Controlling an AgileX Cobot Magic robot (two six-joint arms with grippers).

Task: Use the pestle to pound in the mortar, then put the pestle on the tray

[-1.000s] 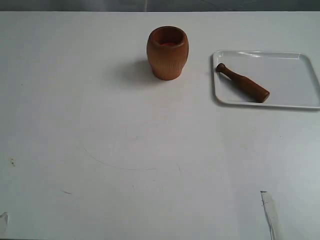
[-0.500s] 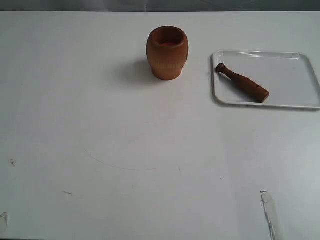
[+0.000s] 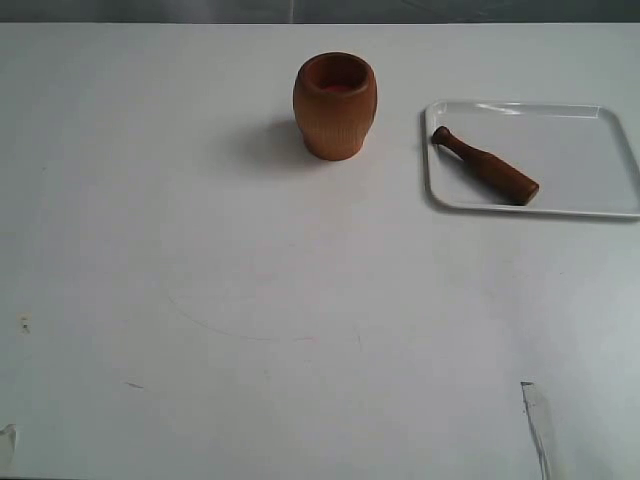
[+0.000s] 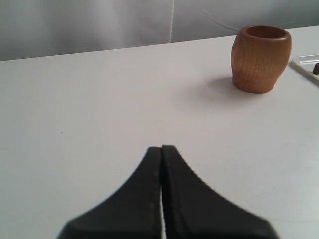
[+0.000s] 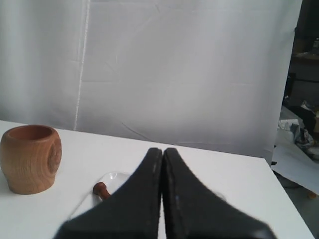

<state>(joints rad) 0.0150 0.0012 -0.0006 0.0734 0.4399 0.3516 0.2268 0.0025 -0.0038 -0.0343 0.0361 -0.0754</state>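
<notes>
Can't tell if this is pre-start or all done: the short reddish-brown wooden pestle (image 3: 485, 167) lies on the glossy white rectangular tray (image 3: 585, 145) near the barrel-shaped reddish-brown wooden mortar (image 3: 335, 105), while the left gripper (image 4: 161, 149) and right gripper (image 5: 162, 152) are both pinched together, empty, well back.
</notes>
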